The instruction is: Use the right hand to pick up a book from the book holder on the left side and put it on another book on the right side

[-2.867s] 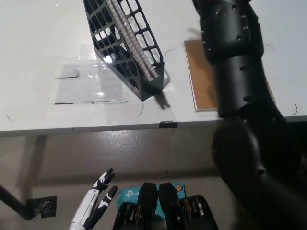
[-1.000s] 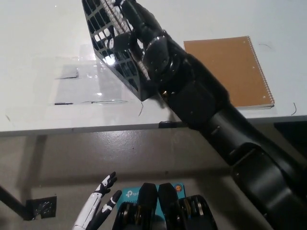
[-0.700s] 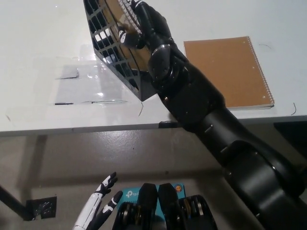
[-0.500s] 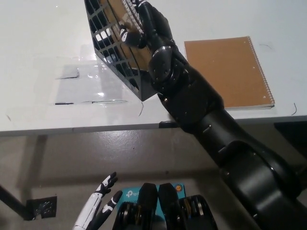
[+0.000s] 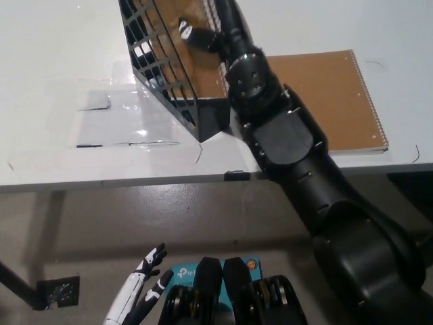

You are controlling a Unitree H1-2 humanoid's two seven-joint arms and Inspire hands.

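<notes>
The black mesh book holder (image 5: 162, 74) stands tilted on the white table (image 5: 54, 54) at the upper middle. My black right hand (image 5: 218, 32) reaches in from the lower right and is shut on a brown spiral book (image 5: 203, 78), thumb on its near face. The book leans rightward, partly out of the holder's open side; its top runs off the picture. A second brown spiral book (image 5: 338, 95) lies flat on the table to the right, partly hidden by my forearm. My white left hand (image 5: 139, 298) hangs below the table at the lower left, fingers apart and holding nothing.
A clear plastic sheet (image 5: 115, 122) with dark tape marks lies on the table left of the holder. The table's front edge (image 5: 101, 181) crosses the middle of the picture, with a small black clip (image 5: 237, 176) on it. Grey floor shows below.
My right arm swung left from over the flat book to the holder, closed on the book inside, and has tipped it rightward out of the mesh. The left hand stayed low.
</notes>
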